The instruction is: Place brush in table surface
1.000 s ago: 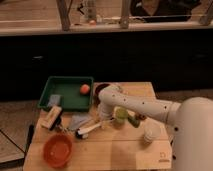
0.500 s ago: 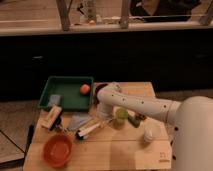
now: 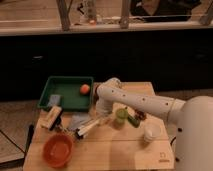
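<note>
Brush (image 3: 90, 127) lay low over the worktop (image 3: 120, 152) at the gripper (image 3: 103, 119), finger state untellable; next, release and lift clear.

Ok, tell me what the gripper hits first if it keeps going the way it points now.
The gripper points down and left over the table surface, holding the brush. Going straight on, it would probably meet the tabletop first; depth is hard to judge in this view.

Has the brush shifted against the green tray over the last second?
Cannot tell; the brush is held just over the table surface below the green tray, tool at its upper end.
</note>
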Controlling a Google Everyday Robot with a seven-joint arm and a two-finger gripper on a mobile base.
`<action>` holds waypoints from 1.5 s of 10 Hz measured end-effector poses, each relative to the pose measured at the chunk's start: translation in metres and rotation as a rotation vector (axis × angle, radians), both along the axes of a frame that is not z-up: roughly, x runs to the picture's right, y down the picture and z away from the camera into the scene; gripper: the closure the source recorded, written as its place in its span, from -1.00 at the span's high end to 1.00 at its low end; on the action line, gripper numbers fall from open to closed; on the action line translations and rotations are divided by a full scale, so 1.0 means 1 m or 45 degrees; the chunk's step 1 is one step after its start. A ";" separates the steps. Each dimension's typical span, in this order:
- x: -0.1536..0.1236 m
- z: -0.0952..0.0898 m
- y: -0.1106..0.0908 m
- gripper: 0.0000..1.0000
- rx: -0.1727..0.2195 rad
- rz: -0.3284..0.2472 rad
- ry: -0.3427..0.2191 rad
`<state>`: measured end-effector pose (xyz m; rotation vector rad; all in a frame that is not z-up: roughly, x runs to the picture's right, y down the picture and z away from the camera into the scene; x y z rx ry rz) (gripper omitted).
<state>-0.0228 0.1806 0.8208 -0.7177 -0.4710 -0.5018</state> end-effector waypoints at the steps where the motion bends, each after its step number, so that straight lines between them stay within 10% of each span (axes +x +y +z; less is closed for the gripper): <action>1: 0.001 -0.009 -0.010 -1.00 0.004 -0.006 -0.025; 7: 0.008 -0.075 -0.057 -1.00 0.047 -0.098 -0.151; 15: 0.020 -0.109 -0.040 -1.00 0.085 -0.162 -0.232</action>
